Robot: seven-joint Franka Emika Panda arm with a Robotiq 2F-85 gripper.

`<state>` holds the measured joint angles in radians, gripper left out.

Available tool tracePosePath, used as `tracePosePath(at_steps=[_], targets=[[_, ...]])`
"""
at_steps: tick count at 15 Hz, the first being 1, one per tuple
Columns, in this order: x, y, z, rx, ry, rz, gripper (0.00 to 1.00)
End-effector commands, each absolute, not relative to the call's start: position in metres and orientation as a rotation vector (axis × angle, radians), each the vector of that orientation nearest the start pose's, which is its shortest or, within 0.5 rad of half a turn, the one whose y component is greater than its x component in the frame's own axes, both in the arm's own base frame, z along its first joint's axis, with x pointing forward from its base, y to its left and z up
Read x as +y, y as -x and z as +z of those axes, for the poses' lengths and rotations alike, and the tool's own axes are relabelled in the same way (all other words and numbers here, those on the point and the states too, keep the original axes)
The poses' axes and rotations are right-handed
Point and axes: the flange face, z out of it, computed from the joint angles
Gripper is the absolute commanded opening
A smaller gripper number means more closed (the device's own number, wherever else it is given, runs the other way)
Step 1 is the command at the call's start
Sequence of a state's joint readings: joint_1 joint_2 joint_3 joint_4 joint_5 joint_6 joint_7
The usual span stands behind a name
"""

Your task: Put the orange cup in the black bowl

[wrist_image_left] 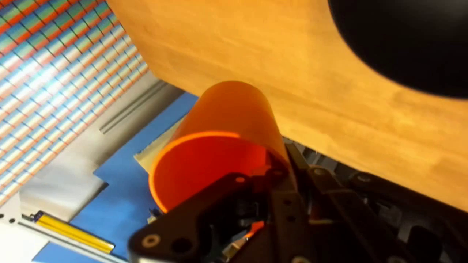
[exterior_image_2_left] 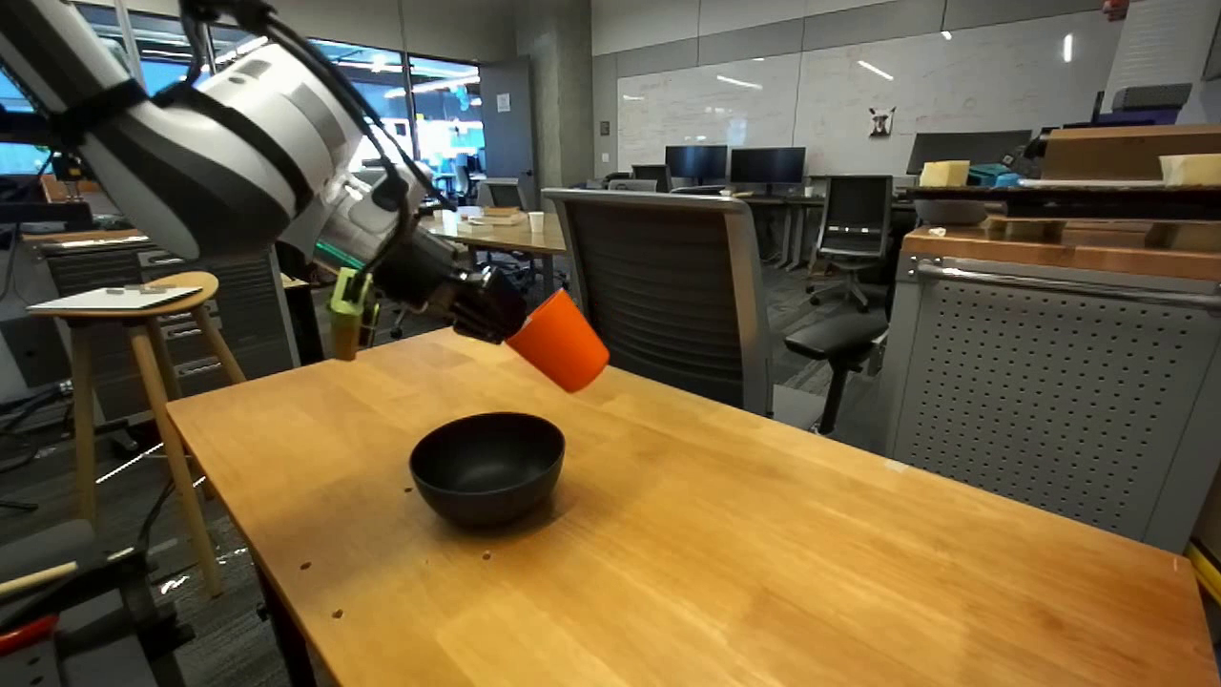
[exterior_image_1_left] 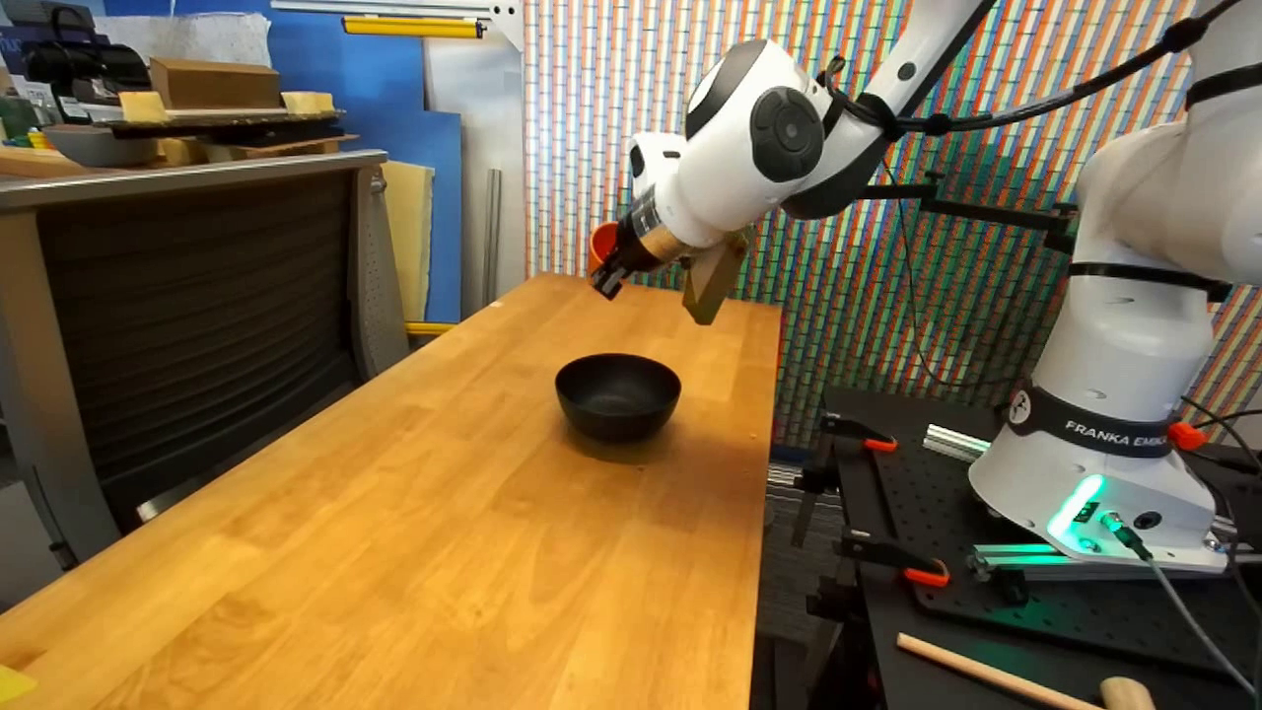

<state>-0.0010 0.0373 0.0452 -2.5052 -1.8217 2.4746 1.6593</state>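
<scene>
I had the orange cup [exterior_image_2_left: 563, 343] at the grip of the end effector [exterior_image_2_left: 506, 322], held up off the desk [exterior_image_2_left: 763, 553], its base tilted down and away. The fingers [wrist_image_left: 287, 199] were together on the cup's wall at the rim, one inside the mouth and one outside, as the wrist view showed. I judged it light, stiff plastic with a little give and hardly fragile; being smooth and pinched at one side only, it could pivot. That rim seemed the right place to hold, with no hard squeeze needed.

In an exterior view, a wooden stool [exterior_image_2_left: 196, 284] stood off the desk, well to the left of the end effector. Nearer on that side, a yellowish part [exterior_image_2_left: 348, 305] hung beneath the arm [exterior_image_2_left: 286, 105]; tipping the end effector downward might, I thought, bring it low over the black bowl [exterior_image_2_left: 487, 469]. That bowl sat upright below the end effector and apart from the cup, and its rim was what the base would have to clear. On the right, behind the cup, an office chair [exterior_image_2_left: 658, 296] stood past the desk's far edge, and farther right was a perforated cabinet [exterior_image_2_left: 1030, 382].
</scene>
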Motion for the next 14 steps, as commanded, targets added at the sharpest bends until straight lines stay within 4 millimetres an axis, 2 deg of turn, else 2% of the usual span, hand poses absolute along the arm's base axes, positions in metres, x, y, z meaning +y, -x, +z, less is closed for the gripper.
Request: tracePosePath(at_steps=[1, 5, 7, 8, 11, 14], targets=[[0.033, -0.444, 0.231, -0.045, -2.347, 0.613, 0.05], [0.062, -0.425, 0.201, -0.042, -2.457, 0.298, 0.05], [0.079, -0.419, 0.194, -0.006, -2.528, 0.159, 0.05], [0.091, -0.418, 0.197, 0.032, -2.57, 0.113, 0.05], [0.114, -0.415, 0.201, 0.097, -2.637, 0.055, 0.05], [0.132, -0.418, 0.208, 0.239, -2.701, 0.123, 0.05]])
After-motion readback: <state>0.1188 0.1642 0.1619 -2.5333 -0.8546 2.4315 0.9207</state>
